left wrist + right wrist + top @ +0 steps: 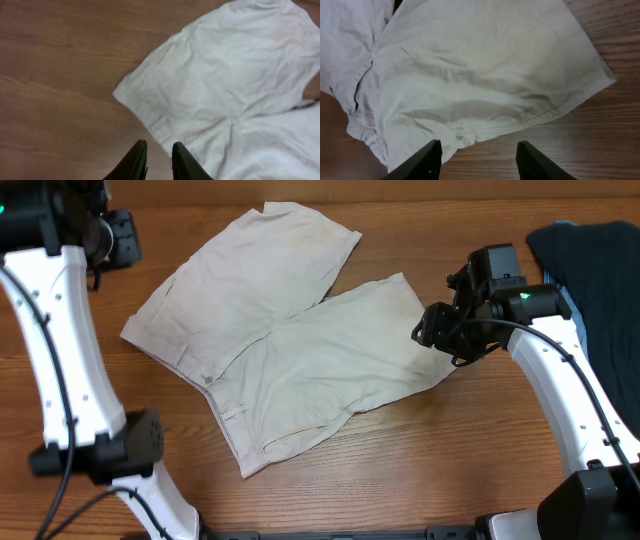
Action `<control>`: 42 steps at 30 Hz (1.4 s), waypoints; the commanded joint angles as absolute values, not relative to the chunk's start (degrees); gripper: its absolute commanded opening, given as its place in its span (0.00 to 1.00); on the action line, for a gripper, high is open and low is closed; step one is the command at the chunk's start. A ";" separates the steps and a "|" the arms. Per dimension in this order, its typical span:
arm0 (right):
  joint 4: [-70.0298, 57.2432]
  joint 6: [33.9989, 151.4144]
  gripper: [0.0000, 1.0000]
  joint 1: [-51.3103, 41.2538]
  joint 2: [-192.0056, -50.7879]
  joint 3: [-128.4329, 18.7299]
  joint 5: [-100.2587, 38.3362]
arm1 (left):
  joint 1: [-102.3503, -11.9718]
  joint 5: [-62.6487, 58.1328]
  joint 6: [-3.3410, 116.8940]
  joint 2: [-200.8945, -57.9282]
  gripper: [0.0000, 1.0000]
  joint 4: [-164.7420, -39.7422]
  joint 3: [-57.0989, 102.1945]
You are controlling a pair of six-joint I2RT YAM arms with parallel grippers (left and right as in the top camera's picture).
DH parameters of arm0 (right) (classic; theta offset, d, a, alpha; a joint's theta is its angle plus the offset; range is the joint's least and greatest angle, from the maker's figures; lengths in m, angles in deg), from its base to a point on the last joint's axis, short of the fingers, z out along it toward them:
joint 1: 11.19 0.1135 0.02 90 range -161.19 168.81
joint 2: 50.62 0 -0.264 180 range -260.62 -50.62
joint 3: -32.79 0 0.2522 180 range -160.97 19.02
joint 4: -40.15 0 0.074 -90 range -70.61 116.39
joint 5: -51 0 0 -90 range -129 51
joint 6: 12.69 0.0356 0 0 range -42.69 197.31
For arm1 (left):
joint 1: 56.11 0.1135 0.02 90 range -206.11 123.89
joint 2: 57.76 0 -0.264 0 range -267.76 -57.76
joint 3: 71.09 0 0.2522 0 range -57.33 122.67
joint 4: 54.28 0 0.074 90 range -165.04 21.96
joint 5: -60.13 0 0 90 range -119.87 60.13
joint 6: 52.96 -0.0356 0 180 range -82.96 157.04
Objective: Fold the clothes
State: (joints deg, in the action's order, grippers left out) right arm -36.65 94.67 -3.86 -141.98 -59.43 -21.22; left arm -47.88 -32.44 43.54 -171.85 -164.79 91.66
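The pale beige shorts (300, 350) lie spread flat on the wooden table, waistband at the lower left and both wide legs pointing to the upper right. My right gripper (430, 335) is open and empty, hovering well above the hem corner of the nearer leg. In the right wrist view (479, 150) its fingers straddle bare wood beside the crumpled hem of the shorts (470, 65). My left gripper (122, 242) is at the far left, off the cloth. In the left wrist view (157, 159) its fingers are a narrow gap apart and empty, beside the shorts' edge (235, 75).
A dark navy garment (600, 270) lies heaped at the right edge, with a strip of light blue cloth (563, 226) showing at its top. The white arm links stand at the left (60, 350) and right (570, 400) of the table.
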 commanded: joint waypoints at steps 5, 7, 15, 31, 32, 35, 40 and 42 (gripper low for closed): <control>-37.55 94.87 0.54 -3.68 -141.58 -59.67 -20.87 | -49.26 -23.61 47.15 -134.41 0.28 -160.35 37.67; -36.79 94.87 0.57 -3.68 -141.58 -59.67 -20.87 | -50.59 -18.26 48.98 -129.36 0.29 -152.87 20.45; -37.00 94.85 0.58 -3.68 -141.58 -59.67 -20.87 | -58.88 -3.09 59.61 -136.20 0.45 -125.90 -16.27; -36.94 94.83 0.58 -3.68 -141.58 -59.67 -20.90 | -60.43 -12.60 68.63 -142.78 0.54 -120.22 -22.06; -36.98 94.83 0.58 -3.68 -141.58 -59.67 -20.90 | -60.43 -13.97 68.92 -142.78 0.51 -120.00 -22.08; -36.96 94.85 0.58 -3.68 -141.58 -59.67 -20.90 | -60.43 -15.90 70.29 -142.78 0.14 -120.88 -22.72; -37.00 94.83 0.58 -3.68 -141.58 -59.67 -20.90 | -57.39 -19.48 84.65 -142.25 0.04 -129.29 -23.11; -36.98 94.85 0.58 -3.68 -141.58 -59.67 -20.90 | -50.64 -23.22 88.63 -141.60 0.04 -132.66 -23.09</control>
